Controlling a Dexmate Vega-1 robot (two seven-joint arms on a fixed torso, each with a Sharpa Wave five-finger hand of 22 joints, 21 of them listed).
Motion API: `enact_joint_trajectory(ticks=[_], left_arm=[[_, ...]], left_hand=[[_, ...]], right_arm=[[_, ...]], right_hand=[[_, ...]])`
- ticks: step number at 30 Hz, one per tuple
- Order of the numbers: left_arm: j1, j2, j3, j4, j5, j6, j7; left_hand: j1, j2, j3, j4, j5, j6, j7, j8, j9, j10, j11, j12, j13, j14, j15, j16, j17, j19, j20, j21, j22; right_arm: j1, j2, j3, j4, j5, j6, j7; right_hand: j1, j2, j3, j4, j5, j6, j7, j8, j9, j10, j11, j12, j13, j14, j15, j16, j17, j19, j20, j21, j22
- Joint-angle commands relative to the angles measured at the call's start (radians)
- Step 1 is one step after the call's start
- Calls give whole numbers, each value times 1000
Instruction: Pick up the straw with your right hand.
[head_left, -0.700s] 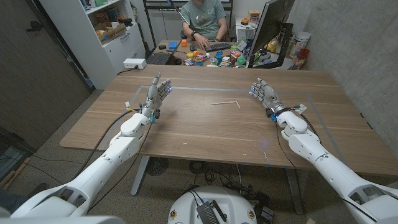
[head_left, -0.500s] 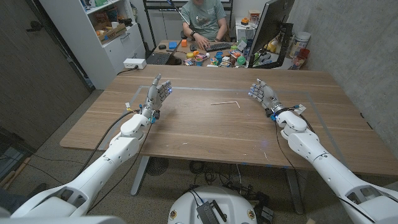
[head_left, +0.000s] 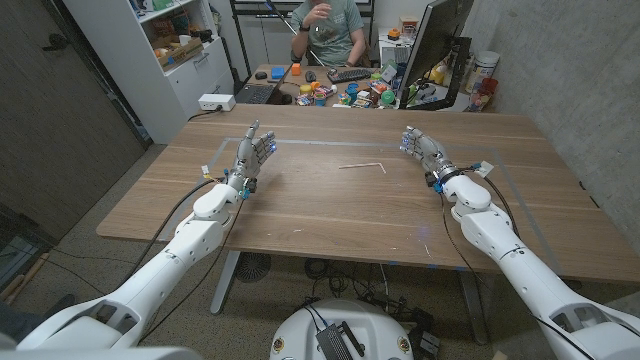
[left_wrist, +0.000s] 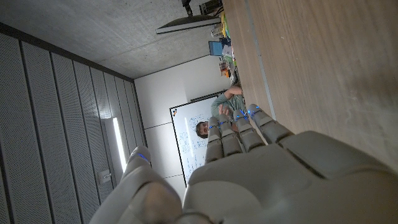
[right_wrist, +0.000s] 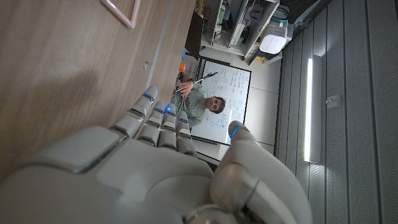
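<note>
1. Straw (head_left: 362, 165) as landmark: it lies bare on the wooden table (head_left: 330, 215), toward the far half, roughly midway between the two hands and touching neither.
2. Right hand (head_left: 421, 150) stands just off the straw's bent end, on the robot's right of it and at about the same depth on the table. The needed reach looks to be a short sideways one, inward toward the table's middle.
3. Long axis: the straw runs roughly across the table, left to right, with a small kink at the end nearest the right hand. That end seems the easiest to take.
4. Left hand (head_left: 252, 154) stands clearly farther from the straw, off its plain end, so the right hand is the nearer one.
5. Hand states: both hold nothing, with fingers extended and apart. The right wrist view shows the right hand's fingers (right_wrist: 155, 118) stretched out over bare wood.
6. Hard to make out: the straw is thin and pale against the grain, so I cannot tell whether its kinked tip lifts off the table.
</note>
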Motion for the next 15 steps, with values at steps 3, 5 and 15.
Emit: enact_joint_trajectory(ticks=[3, 5, 15], left_arm=[[-12, 18, -7, -17, -1, 6, -11], [-12, 23, -12, -26, -1, 1, -14], [-3, 47, -38, -93, 2, 9, 26]], left_hand=[[3, -4, 2, -1, 5, 7, -2, 6, 3, -2, -5, 3, 5, -7, -31, 3, 3, -12, -68, -1, 1], [4, -4, 2, -1, 6, 5, -2, 6, 3, -2, -2, 3, 5, -7, -31, 3, 3, -14, -68, -2, 1], [11, 2, 3, -3, 9, 9, 2, 8, 3, -2, 1, 4, 5, -10, -27, 3, 2, -26, -61, -4, 1]], right_arm=[[37, -191, -174, -210, -475, -112, -208], [62, -230, -214, -236, -526, -151, -200], [209, -332, -386, -279, -656, -252, -131]], right_hand=[[76, -6, 23, -52, 15, 31, -52, 0, 1, 17, -9, 4, 3, 1, 1, -6, 2, -12, 26, -24, 4], [93, -7, 28, -62, 17, 36, -64, -2, 1, 15, -9, 2, 3, -7, 6, -9, 2, -24, 36, -31, 4], [173, -39, 47, -80, 14, 41, -166, -18, 4, -45, -26, -18, 6, -65, 62, -12, 3, -74, 131, -65, 4]])
